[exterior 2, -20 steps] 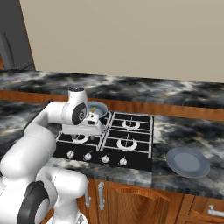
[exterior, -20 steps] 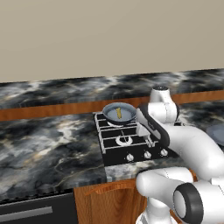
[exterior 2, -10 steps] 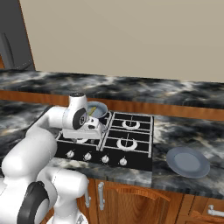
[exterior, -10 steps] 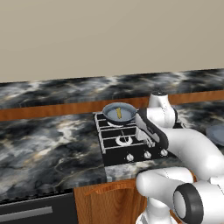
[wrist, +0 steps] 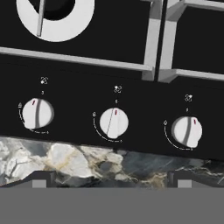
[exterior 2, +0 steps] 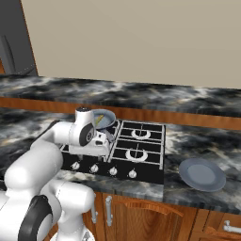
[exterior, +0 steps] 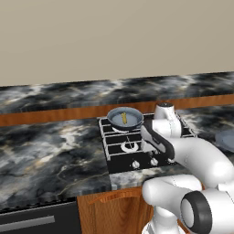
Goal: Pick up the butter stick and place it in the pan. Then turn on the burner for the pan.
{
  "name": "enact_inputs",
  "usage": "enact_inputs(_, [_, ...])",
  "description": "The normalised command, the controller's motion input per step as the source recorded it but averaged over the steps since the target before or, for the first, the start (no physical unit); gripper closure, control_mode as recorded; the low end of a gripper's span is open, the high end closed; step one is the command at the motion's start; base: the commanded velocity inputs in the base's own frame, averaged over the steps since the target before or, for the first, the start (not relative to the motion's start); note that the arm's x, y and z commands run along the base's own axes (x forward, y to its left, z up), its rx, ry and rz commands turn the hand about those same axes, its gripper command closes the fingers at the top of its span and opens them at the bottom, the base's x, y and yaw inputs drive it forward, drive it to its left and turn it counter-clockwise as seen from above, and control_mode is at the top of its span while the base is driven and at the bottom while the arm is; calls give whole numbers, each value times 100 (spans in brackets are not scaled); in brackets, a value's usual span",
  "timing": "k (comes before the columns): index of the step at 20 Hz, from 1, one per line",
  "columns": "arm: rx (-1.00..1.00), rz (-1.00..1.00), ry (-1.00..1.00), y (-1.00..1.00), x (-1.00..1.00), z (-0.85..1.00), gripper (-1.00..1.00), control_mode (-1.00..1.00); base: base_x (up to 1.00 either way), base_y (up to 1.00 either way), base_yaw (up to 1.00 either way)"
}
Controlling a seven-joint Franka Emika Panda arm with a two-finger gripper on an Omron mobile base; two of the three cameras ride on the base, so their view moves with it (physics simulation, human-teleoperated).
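Already the butter stick [exterior: 124, 118] lies inside the pan [exterior: 124, 118] on the cooktop [exterior: 114, 141].

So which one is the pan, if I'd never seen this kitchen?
Find the black cooktop set in the dark marble counter. The pan sits on its back left burner: small, round, dark grey, blue-grey inside. It alone holds a little yellow butter stick; the grey plate lies off the stove.

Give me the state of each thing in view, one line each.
Butter: lying in the pan.
Pan: on the rear left burner.
Tool: open, empty, above the knobs.
Middle knob: untouched, mark pointing up.
Plate: empty, on the counter right of the cooktop.
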Motion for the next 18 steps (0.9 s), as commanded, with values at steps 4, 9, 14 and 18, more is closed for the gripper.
enact_inputs(4, [0, 0, 0, 0, 0, -25, -100, -100, 0, 0, 0])
enact_inputs(9, [0, 0, 0, 0, 0, -16, -100, -100, 0, 0, 0])
enact_inputs(14, [0, 0, 0, 0, 0, -14, -100, -100, 0, 0, 0])
enact_inputs(18, [0, 0, 0, 0, 0, -11, -100, -100, 0, 0, 0])
